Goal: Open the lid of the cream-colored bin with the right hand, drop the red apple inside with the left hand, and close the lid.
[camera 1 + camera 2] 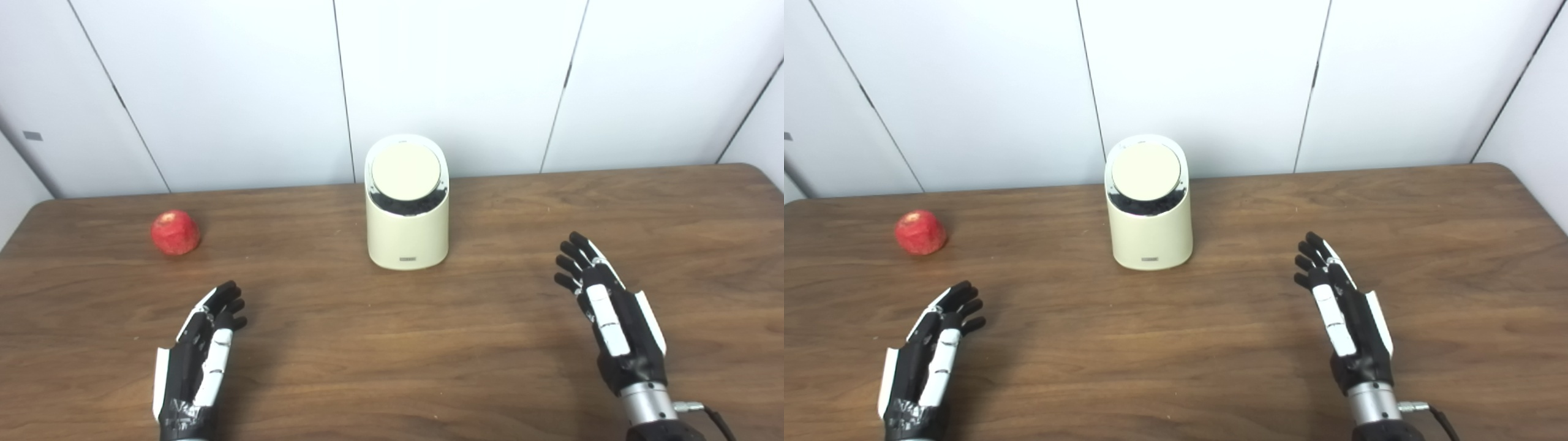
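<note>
Both hands are empty with fingers spread: the right hand (612, 318) sits well back and to the right of the cream-colored bin (407, 229), whose round lid (405, 171) is closed. The red apple (175, 232) lies ahead-left of the left hand (199, 355). I judge the right should approach the lid's front edge from above.

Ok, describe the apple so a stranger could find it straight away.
Start at the brown wooden table with the cream bin standing near its middle. Look well to the left of the bin, beyond the left hand. The apple lies there alone, the only red, round thing on the table.
</note>
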Controlling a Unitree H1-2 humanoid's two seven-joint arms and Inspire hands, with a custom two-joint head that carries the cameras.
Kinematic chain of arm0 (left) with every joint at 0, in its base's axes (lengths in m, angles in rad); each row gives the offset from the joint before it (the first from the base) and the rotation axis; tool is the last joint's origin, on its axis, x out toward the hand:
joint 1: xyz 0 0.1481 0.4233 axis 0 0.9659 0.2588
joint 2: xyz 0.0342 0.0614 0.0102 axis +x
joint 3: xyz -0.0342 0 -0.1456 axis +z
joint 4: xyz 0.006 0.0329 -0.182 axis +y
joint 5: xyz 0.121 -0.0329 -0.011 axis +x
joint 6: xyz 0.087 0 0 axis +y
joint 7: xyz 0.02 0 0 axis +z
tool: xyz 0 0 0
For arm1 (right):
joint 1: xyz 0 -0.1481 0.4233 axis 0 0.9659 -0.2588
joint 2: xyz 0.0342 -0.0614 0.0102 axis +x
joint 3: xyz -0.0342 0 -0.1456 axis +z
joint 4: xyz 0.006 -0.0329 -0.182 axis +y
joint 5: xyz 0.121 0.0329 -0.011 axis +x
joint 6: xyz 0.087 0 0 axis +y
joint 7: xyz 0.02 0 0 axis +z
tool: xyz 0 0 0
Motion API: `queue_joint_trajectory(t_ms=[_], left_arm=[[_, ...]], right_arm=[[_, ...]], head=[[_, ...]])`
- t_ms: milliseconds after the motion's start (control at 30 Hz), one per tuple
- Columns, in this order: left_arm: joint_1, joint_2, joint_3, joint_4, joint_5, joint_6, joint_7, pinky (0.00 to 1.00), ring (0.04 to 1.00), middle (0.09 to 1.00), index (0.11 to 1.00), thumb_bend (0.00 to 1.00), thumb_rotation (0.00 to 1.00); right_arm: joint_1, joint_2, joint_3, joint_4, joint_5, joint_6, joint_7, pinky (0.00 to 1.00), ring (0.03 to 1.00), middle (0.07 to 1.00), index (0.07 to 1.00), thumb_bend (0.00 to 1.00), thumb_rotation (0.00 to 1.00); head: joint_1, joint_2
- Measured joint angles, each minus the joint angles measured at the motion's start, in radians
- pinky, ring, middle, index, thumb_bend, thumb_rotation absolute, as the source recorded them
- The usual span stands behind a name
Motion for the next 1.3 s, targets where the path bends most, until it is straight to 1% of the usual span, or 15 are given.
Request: queue_joint_trajectory(t_ms=[367, 433, 533, 567, 667, 733, 767, 800, 900, 933, 967, 1000, 1100, 1233, 1300], left_arm=[[0.0, -0.002, -0.001, 0.0, 0.0, -0.002, 0.0, 0.76, 0.819, 0.832, 0.831, 0.56, 0.69], [0.0, -0.002, -0.001, 0.0, 0.0, -0.002, 0.001, 0.75, 0.811, 0.823, 0.828, 0.56, 0.68], [0.0, -0.003, 0.0, 0.0, -0.001, -0.002, 0.0, 0.75, 0.813, 0.824, 0.83, 0.56, 0.68], [0.0, -0.003, -0.001, 0.0, -0.001, -0.002, 0.0, 0.76, 0.814, 0.824, 0.831, 0.56, 0.68], [0.0, -0.003, -0.001, 0.0, 0.0, -0.002, 0.0, 0.76, 0.814, 0.828, 0.835, 0.54, 0.69], [0.001, -0.002, -0.001, 0.0, 0.002, -0.004, 0.0, 0.76, 0.817, 0.833, 0.838, 0.53, 0.7], [0.001, -0.002, -0.001, 0.0, 0.002, -0.005, 0.0, 0.76, 0.818, 0.834, 0.838, 0.53, 0.7], [0.001, -0.002, -0.001, 0.0, 0.002, -0.007, 0.0, 0.76, 0.819, 0.834, 0.837, 0.53, 0.69], [0.001, -0.003, -0.001, 0.002, -0.001, -0.021, -0.001, 0.77, 0.824, 0.838, 0.842, 0.53, 0.68], [0.002, -0.003, -0.002, 0.003, -0.001, -0.025, -0.001, 0.77, 0.824, 0.839, 0.844, 0.53, 0.68], [0.002, -0.003, -0.002, 0.003, 0.0, -0.03, -0.001, 0.77, 0.826, 0.841, 0.845, 0.53, 0.68], [0.002, -0.004, -0.003, 0.004, -0.001, -0.035, -0.001, 0.77, 0.826, 0.842, 0.845, 0.53, 0.68], [0.002, -0.005, -0.003, 0.008, 0.0, -0.041, 0.0, 0.76, 0.821, 0.838, 0.84, 0.52, 0.67], [0.003, -0.006, -0.005, 0.012, 0.005, -0.072, 0.001, 0.76, 0.819, 0.835, 0.839, 0.49, 0.66], [0.003, -0.007, -0.006, 0.013, 0.006, -0.079, 0.004, 0.77, 0.816, 0.833, 0.84, 0.48, 0.66]], right_arm=[[0.0, -0.005, 0.0, -0.002, 0.0, 0.025, 0.0, 0.82, 0.886, 0.9, 0.912, 0.51, 0.79], [0.0, -0.005, -0.001, -0.004, 0.0, 0.025, 0.0, 0.83, 0.885, 0.9, 0.91, 0.5, 0.76], [0.0, -0.005, -0.001, -0.004, 0.001, 0.025, 0.0, 0.83, 0.884, 0.899, 0.912, 0.49, 0.77], [0.0, -0.005, -0.001, -0.004, 0.0, 0.024, 0.0, 0.83, 0.884, 0.899, 0.912, 0.49, 0.77], [0.0, -0.005, 0.0, -0.004, 0.0, 0.025, 0.0, 0.84, 0.885, 0.899, 0.912, 0.48, 0.77], [0.0, -0.005, 0.0, -0.005, 0.001, 0.025, 0.001, 0.85, 0.894, 0.905, 0.916, 0.47, 0.76], [0.0, -0.005, 0.0, -0.006, 0.003, 0.025, 0.001, 0.85, 0.896, 0.907, 0.917, 0.47, 0.75], [0.0, -0.005, 0.0, -0.006, 0.004, 0.026, 0.001, 0.86, 0.901, 0.908, 0.915, 0.49, 0.74], [-0.009, -0.005, 0.0, -0.007, 0.003, 0.031, 0.001, 0.86, 0.908, 0.916, 0.925, 0.54, 0.72], [-0.018, -0.006, 0.001, -0.006, 0.001, 0.032, 0.001, 0.86, 0.908, 0.918, 0.929, 0.55, 0.71], [-0.031, -0.008, 0.003, -0.004, -0.006, 0.033, 0.001, 0.85, 0.903, 0.915, 0.929, 0.56, 0.72], [-0.049, -0.015, 0.006, -0.003, -0.021, 0.034, 0.001, 0.83, 0.897, 0.91, 0.926, 0.57, 0.73], [-0.112, -0.039, 0.018, 0.0, -0.071, 0.047, 0.0, 0.8, 0.884, 0.907, 0.925, 0.59, 0.74], [-0.204, -0.037, 0.031, 0.004, -0.112, 0.089, -0.002, 0.79, 0.873, 0.903, 0.925, 0.66, 0.71], [-0.242, -0.033, 0.048, 0.008, -0.142, 0.127, -0.005, 0.77, 0.868, 0.894, 0.914, 0.68, 0.68]], head=[[0.006, 0.002], [0.003, 0.002], [0.002, -0.002], [0.0, -0.015], [0.002, -0.026], [0.006, -0.052], [0.006, -0.052], [0.006, -0.064], [0.005, -0.075], [0.005, -0.098], [0.006, -0.106], [0.009, -0.132], [0.014, -0.159], [0.015, -0.178], [0.017, -0.187]])
